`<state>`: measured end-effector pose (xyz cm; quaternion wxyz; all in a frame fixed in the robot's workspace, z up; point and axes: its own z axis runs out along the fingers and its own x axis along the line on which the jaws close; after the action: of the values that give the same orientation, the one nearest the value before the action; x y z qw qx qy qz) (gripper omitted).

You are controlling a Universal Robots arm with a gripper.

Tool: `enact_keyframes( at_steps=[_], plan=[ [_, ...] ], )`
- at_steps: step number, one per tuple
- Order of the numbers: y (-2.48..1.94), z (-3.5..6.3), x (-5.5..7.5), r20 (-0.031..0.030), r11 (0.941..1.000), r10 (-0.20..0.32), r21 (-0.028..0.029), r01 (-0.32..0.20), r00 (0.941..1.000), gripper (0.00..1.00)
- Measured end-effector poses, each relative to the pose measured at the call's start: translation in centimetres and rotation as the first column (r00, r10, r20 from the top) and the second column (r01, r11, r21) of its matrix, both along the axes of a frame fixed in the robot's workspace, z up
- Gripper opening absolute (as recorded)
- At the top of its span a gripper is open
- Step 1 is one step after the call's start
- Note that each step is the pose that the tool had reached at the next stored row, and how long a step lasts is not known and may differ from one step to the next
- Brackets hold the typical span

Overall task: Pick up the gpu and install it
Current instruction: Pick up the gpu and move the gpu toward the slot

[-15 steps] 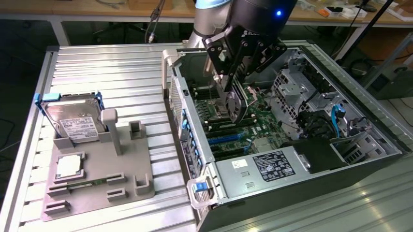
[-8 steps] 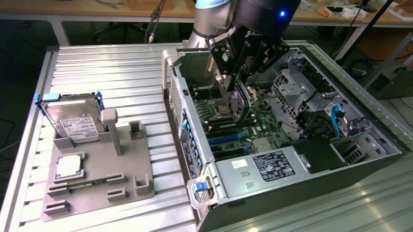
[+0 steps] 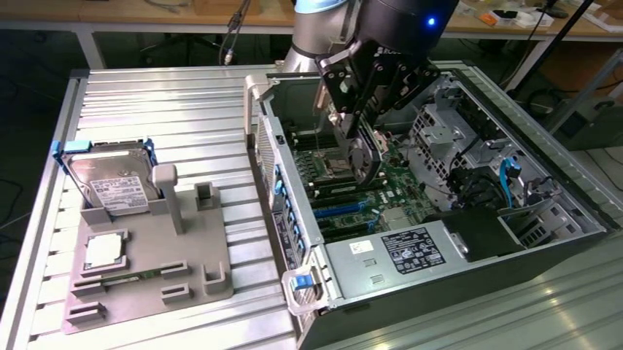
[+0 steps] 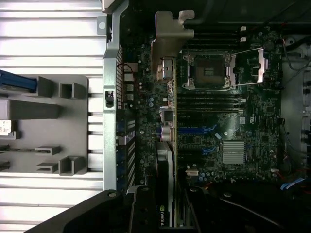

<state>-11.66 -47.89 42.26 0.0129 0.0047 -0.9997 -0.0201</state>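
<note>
Looking at the exterior view, we are seeing the gripper [image 3: 358, 142] clamping the gpu [image 3: 367, 169] between its fingers, so it is closed on the card and is carrying it edge-on. The gpu is hanging inside the open computer case [image 3: 292, 219], well above the green motherboard [image 3: 395, 184], with its lower edge still high over the expansion slots; it is not touching a slot. The case is lying on its side on the ribbed metal desk [image 3: 165, 102], toward the exterior view's right. On the exterior view's left a grey fixture tray [image 3: 195, 248] is sitting on the desk, well apart from the gpu. It is holding a silver hard drive [image 3: 115, 188] that is standing upright at one end, with a square processor chip [image 3: 104, 250] lying just beside it. Turning to the wrist view, we are looking along the card's thin edge. The gpu is running across the motherboard beside the processor socket [image 4: 206, 70], its silvery end bracket [image 4: 170, 34] is pointing away from the gripper, and a small label is showing on the edge nearest the gripper's dark fingers [image 4: 143, 208]. A finned silver heatsink [image 4: 233, 151] is sitting on the board to one side of the card, and the grey tray is lying outside the case wall.
</note>
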Motion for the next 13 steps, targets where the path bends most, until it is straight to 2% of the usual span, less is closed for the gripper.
enact_keyframes(
  at_steps=[13],
  plan=[
    [0.01, -0.07, 0.8, 0.0, 1.0, 0.004, -0.0001, -0.004, 1.0, 0.27]
  ],
)
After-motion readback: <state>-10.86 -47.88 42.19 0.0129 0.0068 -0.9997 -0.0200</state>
